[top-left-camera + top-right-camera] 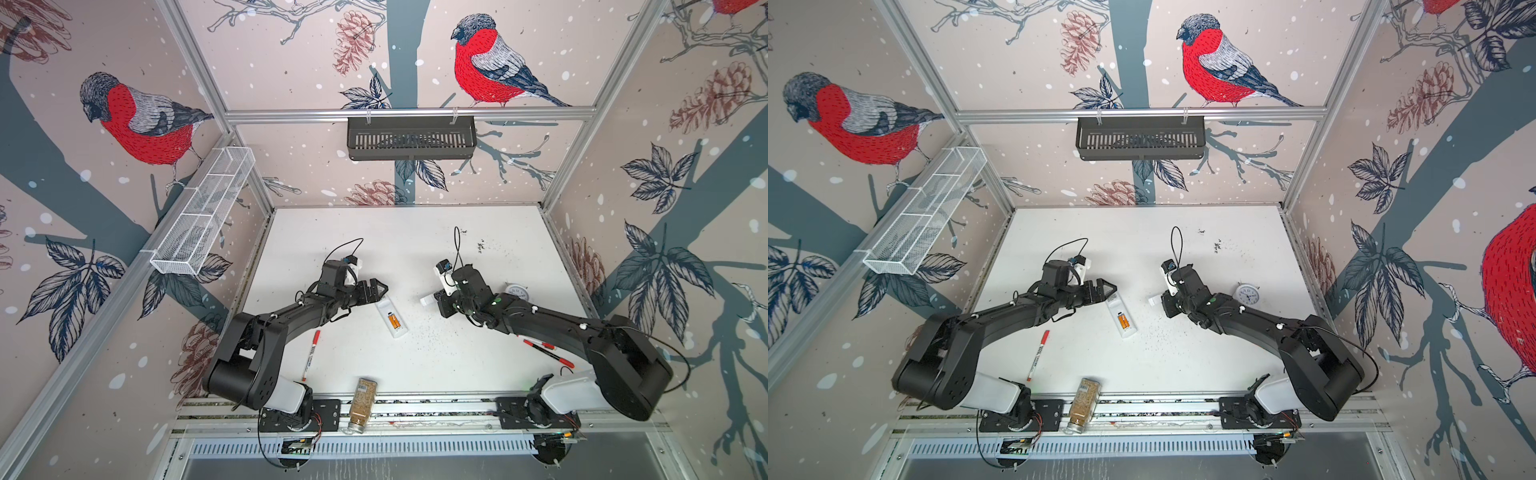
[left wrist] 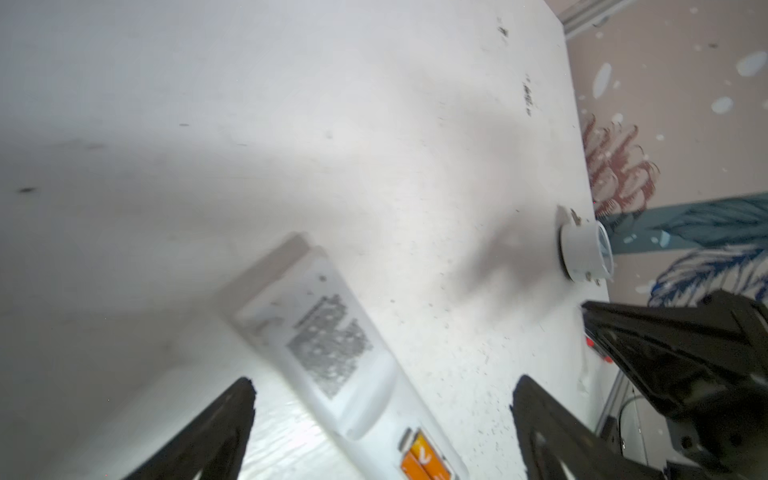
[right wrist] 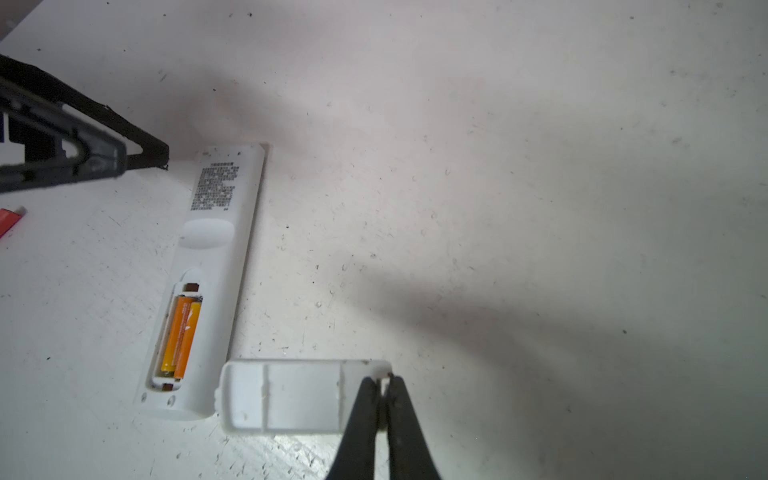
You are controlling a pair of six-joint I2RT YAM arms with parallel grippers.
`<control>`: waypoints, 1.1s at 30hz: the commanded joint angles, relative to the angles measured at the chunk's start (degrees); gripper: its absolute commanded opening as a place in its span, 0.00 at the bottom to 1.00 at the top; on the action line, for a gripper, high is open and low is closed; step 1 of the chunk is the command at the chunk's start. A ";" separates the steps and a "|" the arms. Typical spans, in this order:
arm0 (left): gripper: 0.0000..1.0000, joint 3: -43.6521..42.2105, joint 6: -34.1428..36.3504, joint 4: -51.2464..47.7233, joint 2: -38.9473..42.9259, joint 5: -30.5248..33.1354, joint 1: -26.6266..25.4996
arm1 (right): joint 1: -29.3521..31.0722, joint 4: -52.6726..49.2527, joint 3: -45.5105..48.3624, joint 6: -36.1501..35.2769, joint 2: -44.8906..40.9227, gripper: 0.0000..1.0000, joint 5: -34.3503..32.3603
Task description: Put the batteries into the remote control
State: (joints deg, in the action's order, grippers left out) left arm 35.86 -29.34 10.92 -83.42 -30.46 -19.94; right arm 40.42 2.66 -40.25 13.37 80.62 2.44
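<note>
The remote control lies back up in the middle of the table, its battery compartment uncovered. Two orange batteries lie side by side in that compartment. My left gripper hovers open over the remote's far end, its jaws wide apart on either side and touching nothing. To the right of the remote, my right gripper is shut on one end of the white battery cover, whose hollow inside faces the wrist camera.
A round white alarm clock stands behind the right arm. Red-capped pens lie at the front left and under the right arm. A spice jar lies on the front rail. Baskets hang on the back wall and the left wall.
</note>
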 commanded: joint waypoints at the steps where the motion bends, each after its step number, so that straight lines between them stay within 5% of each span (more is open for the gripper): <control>1: 0.93 0.66 2.33 0.42 1.06 -5.15 -4.05 | 0.35 3.94 0.44 0.86 -0.62 0.09 -1.03; 11: 0.62 2.63 -3.86 13.42 -2.75 -12.04 -12.09 | 5.46 7.92 3.64 -0.67 -6.28 0.09 -8.08; 16: 0.48 3.49 -5.96 17.56 -4.95 -14.27 -13.75 | 7.79 8.58 5.15 -1.10 -8.55 0.09 -12.97; 24: 0.10 3.86 -5.97 17.91 -5.35 -14.19 -14.44 | 8.49 9.62 6.54 -1.19 -11.78 0.10 -14.82; 28: 0.01 3.82 -6.09 18.73 -5.92 -14.03 -14.42 | 8.80 9.82 6.93 -1.37 -12.14 0.11 -14.92; 33: 0.00 4.24 -6.03 18.98 -7.06 -11.86 -14.44 | 8.02 8.20 6.77 0.41 -12.33 0.33 -14.37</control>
State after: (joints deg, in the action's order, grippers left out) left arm 39.42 -35.59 26.74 -90.02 -43.38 -34.33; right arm 48.99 10.55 -33.36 12.32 68.64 -11.55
